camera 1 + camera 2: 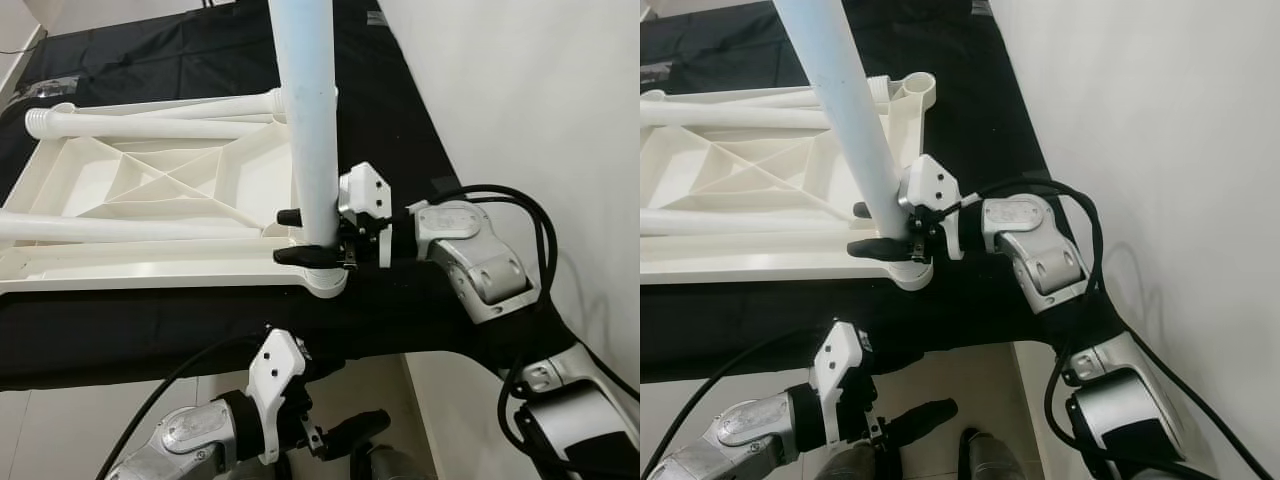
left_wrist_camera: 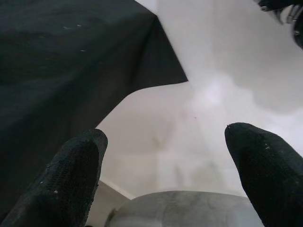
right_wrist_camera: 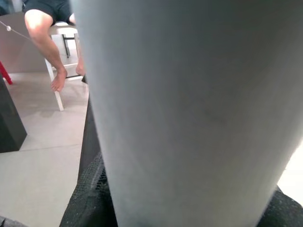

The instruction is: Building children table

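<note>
The tabletop (image 1: 150, 200) lies upside down on the black cloth (image 1: 150, 330), ribbed underside up, so that you can reach its corner sockets from above. Three legs (image 1: 140, 127) lie flat across it, apparently not yet fitted. The upright leg (image 1: 312, 120) stands in the near right corner socket (image 1: 328, 283), at the cloth's edge closest to you.

Your right gripper (image 1: 305, 236) grips this leg low down, just above the socket, one black finger on each side and closed against the tube; a hold this low probably steadies the leg while it seats. In the right wrist view the leg (image 3: 189, 109) is pressed up close, and a seated person's bare leg (image 3: 47, 47) shows beyond it.

Your left gripper (image 2: 165, 165) hangs below the cloth's edge, fingers (image 2: 71, 175) spread wide, holding nothing.
</note>
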Controlling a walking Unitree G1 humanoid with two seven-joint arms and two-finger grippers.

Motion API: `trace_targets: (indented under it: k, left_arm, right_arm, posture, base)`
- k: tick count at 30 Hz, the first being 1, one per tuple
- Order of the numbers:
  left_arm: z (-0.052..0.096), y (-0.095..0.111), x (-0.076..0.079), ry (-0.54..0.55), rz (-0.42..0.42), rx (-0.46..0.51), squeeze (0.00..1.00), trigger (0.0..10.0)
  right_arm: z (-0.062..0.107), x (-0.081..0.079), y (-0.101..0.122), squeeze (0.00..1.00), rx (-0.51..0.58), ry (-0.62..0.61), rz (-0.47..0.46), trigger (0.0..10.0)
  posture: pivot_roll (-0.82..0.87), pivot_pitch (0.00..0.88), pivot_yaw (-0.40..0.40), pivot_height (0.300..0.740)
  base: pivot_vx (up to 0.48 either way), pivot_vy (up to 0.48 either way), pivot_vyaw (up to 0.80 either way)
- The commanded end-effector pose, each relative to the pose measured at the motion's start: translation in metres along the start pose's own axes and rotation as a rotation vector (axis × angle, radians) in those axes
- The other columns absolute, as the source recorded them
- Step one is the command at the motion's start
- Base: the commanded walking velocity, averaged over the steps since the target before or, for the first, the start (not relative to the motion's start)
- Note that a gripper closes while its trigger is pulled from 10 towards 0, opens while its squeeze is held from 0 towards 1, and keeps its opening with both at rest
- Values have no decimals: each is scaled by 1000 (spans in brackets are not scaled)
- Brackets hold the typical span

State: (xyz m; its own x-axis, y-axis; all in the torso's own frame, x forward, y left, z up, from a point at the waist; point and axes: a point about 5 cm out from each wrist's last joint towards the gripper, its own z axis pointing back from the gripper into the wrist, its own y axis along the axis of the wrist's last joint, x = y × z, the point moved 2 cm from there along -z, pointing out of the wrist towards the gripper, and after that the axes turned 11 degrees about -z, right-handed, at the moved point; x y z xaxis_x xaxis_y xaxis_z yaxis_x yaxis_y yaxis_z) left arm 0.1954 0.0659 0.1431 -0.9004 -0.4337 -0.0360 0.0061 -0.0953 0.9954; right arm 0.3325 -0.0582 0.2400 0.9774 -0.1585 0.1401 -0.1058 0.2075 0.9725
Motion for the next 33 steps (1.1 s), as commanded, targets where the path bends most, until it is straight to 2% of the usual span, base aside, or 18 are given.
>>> trace_targets:
  k: [1,4,9,17,22,24,27,33]
  left_arm:
    - [3,-1,-1,23,10,-5,0,10000]
    - [3,-2,-8,58,-8,-9,0,10000]
    - [2,-4,-7,47,-13,-20,0,10000]
    - [1,-5,-6,43,-13,-23,0,10000]
    - [2,-5,-6,45,-14,-24,0,10000]
    - [2,-5,-7,43,-16,-26,0,10000]
    - [2,-5,-8,36,-19,-28,0,10000]
    - [2,-6,-10,36,-25,-32,0,10000]
  right_arm:
    - [-3,-5,-41,0,-146,11,-137,10000]
    - [-3,-3,-35,0,-98,1,-197,10000]
    - [-3,5,-32,0,-65,-46,-258,10000]
    - [0,8,-39,0,-54,-118,-255,10000]
    - [3,1,-42,0,-33,-121,-235,10000]
    - [8,-12,-48,0,-13,-99,-182,10000]
    - [9,-20,-54,0,-4,-94,-159,10000]
    - [8,-24,-61,0,-39,-102,-155,10000]
  posture:
    - [70,310,21,740]
    - [69,309,21,740]
    - [60,305,22,740]
    - [63,299,17,740]
    - [63,300,22,740]
    - [56,301,28,740]
    - [56,302,30,740]
    - [59,302,36,740]
  base:
    - [0,0,0]
    - [0,0,0]
    - [0,0,0]
    - [0,0,0]
    - [0,0,0]
    - [0,0,0]
    - [0,0,0]
    - [0,0,0]
